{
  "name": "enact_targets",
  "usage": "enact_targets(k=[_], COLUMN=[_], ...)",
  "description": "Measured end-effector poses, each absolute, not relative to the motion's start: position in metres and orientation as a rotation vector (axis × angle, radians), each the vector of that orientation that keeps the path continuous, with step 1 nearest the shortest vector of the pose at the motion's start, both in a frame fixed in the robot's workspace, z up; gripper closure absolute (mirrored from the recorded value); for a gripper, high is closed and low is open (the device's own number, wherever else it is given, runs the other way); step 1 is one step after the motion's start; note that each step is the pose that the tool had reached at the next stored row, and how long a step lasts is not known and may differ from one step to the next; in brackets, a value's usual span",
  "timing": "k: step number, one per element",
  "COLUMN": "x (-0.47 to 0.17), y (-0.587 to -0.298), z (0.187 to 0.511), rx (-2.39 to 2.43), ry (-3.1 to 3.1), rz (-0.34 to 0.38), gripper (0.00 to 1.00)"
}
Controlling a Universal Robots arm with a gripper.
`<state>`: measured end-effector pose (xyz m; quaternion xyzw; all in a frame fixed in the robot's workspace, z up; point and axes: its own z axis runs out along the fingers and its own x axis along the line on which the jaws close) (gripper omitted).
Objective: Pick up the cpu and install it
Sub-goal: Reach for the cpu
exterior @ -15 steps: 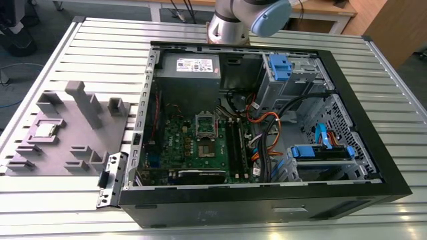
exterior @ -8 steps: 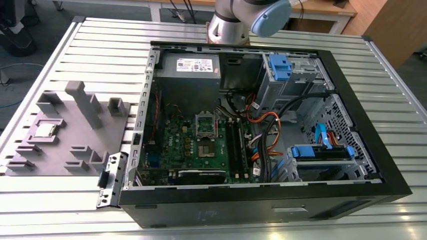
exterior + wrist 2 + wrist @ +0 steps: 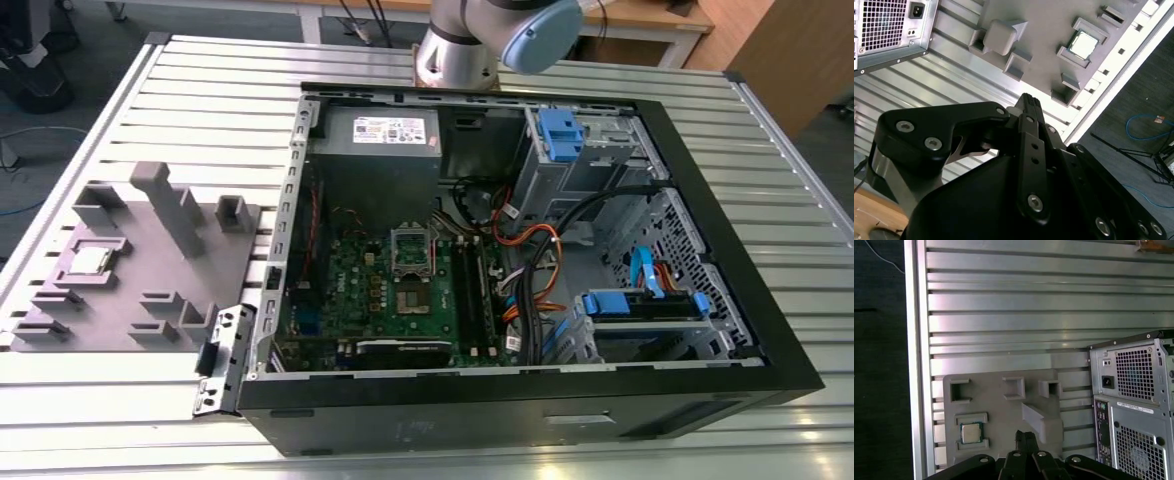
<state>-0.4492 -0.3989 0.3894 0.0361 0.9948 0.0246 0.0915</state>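
My gripper [image 3: 1024, 437] hangs pinched shut and empty, well apart from the cpu [image 3: 970, 432] seated in the grey moulded tray [image 3: 999, 407]. I should centre squarely over its edges.

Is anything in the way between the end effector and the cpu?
Nothing visible. In the first wrist view the cpu lies bare in its pocket on the tray, and the end effector hangs above the tray beside it, with open space between. The tray's raised block stands on the end effector's other side.
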Motion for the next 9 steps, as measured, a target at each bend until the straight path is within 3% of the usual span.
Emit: enact_targets(k=[9], x=[-0.4487], y=[-0.3989], z=[0.3892], rx=[0.11], ry=[3.0], rz=[0.075], gripper=[0.89])
